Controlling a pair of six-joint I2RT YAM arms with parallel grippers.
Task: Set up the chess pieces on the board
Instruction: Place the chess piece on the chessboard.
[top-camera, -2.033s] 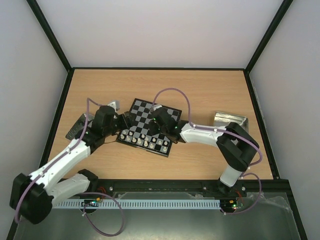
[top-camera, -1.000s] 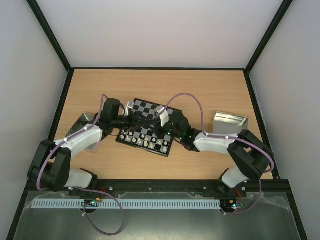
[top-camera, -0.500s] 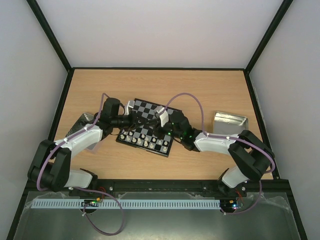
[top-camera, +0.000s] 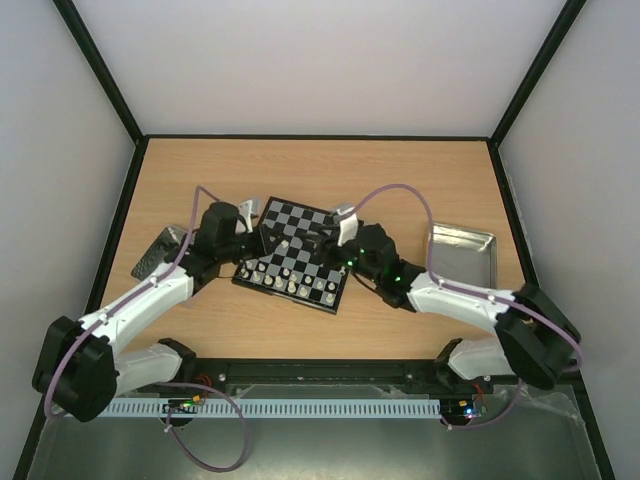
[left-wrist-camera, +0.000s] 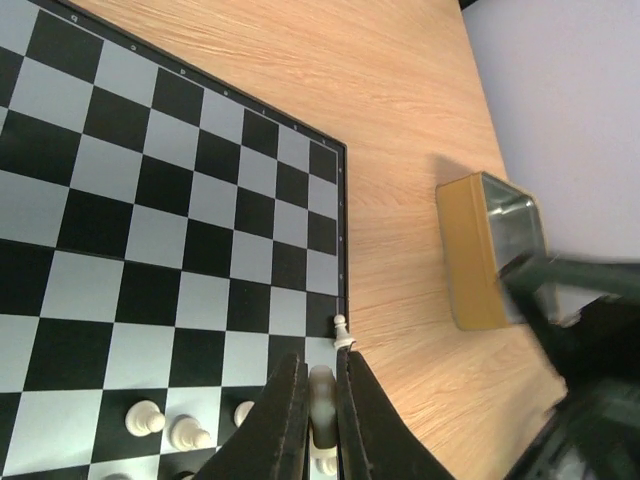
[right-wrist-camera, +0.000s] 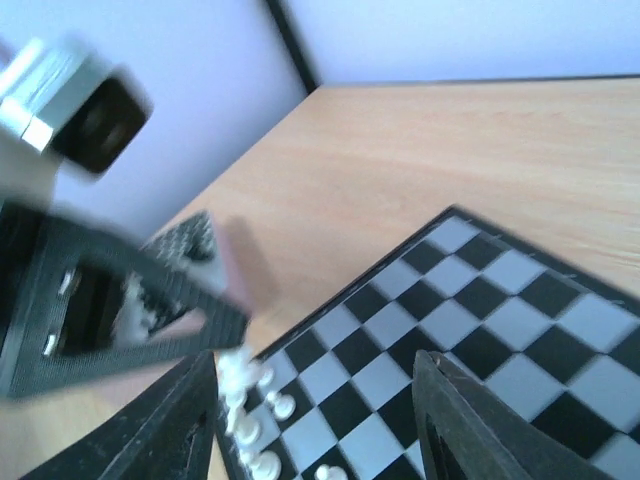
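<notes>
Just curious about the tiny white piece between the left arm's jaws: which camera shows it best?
Left wrist view: the white piece sits close-up between the jaws. Top view shows it only small; right wrist view blurs it.

A: Plain pale walls (top-camera: 320, 60) all round, soft even light, black frame posts (top-camera: 104, 75) slanting through both upper corners.
B: Yep. Light wood-grain table (top-camera: 400, 170) mid-frame, black rim (top-camera: 320, 137) along its edges.

**Board** (top-camera: 300, 222): far rows were bare and passable. Near two rows: chess pieces (top-camera: 290, 282) stood close-set, gaps narrow. Left gripper (left-wrist-camera: 320, 372) and right gripper (right-wrist-camera: 312, 365) crowded mid-board together. Left tray (top-camera: 158, 252) and right tray (top-camera: 462, 255) flanked the board, each apart.
</notes>
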